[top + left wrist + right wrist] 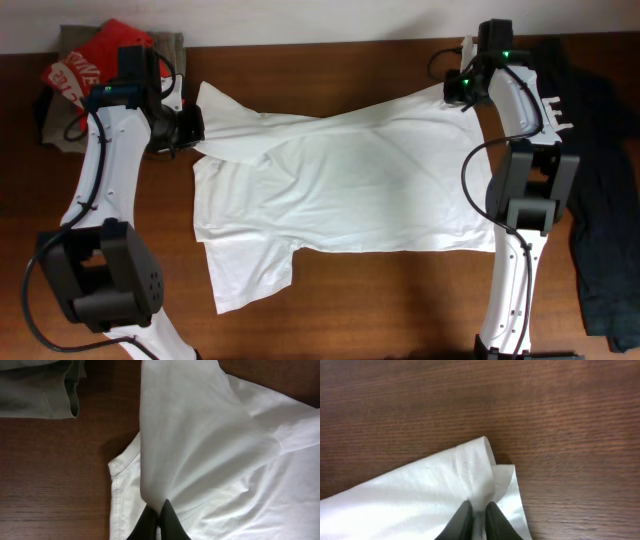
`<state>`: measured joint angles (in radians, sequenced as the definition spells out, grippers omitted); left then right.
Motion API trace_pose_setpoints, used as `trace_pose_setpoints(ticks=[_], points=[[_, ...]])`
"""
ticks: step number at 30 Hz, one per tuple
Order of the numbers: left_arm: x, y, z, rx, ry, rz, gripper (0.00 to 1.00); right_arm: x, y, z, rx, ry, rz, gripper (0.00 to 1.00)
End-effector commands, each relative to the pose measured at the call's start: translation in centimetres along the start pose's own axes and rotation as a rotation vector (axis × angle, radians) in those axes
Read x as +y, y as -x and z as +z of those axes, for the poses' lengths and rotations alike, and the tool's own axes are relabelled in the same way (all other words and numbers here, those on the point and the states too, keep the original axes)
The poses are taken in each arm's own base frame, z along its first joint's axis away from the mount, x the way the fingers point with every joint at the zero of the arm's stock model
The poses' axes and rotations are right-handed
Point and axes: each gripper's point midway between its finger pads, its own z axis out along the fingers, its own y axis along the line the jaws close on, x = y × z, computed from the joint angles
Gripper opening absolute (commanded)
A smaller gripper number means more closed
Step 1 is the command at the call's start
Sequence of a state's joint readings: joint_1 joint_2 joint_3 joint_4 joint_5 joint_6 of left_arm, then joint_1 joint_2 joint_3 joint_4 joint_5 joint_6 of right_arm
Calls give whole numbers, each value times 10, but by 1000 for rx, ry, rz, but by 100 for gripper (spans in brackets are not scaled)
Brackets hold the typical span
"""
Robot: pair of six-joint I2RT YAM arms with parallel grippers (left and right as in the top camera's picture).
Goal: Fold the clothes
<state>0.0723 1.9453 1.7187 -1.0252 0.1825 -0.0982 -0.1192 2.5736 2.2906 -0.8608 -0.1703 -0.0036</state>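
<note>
A white T-shirt [340, 190] lies spread across the wooden table, one sleeve sticking out at the front left. My left gripper [192, 125] is shut on a pinch of the white T-shirt [200, 445] at its far left edge, next to a stitched hem. My right gripper [462, 85] is shut on the white T-shirt's [420, 490] far right corner, where the hem folds over. A black garment [600, 180] lies along the right side of the table.
A pile of clothes with a red printed item [88, 62] and an olive-grey one [40, 387] sits at the far left corner. Bare wood [520, 405] shows beyond the shirt corner and along the front.
</note>
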Motion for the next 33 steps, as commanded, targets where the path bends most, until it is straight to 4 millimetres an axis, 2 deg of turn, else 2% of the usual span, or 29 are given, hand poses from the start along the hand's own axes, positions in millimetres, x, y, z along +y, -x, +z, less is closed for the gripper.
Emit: trace_pose_setpoints(ticks=[1,4,7,10,12,14,16,17,21,23,24,26,30,33], points=[[-2,6,-14,-38,3,-2,1,-11,9,-3,-20,-30,12,9],[-2,8,-14,-43,3,-2,1,-12,8,-4,-17,-32,23,4],[-3,10,-14,-54,-3,1,1,-18,17,-22,-46,-62,99,4],[-10,12,-21,-70,-31,7,1,-22,22,-69,-58,-65,148,4],[-10,10,-21,-62,-31,5,0,-19,14,-93,-27,-66,155,4],[-10,10,-21,-61,-30,5,1,-14,18,-117,-45,-65,152,4],[-9,6,-20,-45,-28,2,0,-12,17,-135,-50,-70,147,4],[-9,1,-20,-24,-26,-2,0,-10,10,-141,-23,-70,152,4],[-5,-28,-14,89,-14,-24,1,-9,-21,-142,101,-75,171,4],[0,-48,0,152,-7,-36,1,-17,-35,-145,155,-130,178,4],[4,-65,12,198,-2,-46,0,-26,-51,-149,217,-194,180,4],[7,-76,24,218,-1,-50,0,-28,-65,-153,276,-214,183,4],[9,-98,39,269,-17,-63,1,-32,-74,-153,312,-234,183,4],[8,-102,41,279,-21,-65,1,-33,-79,-146,328,-237,183,4]])
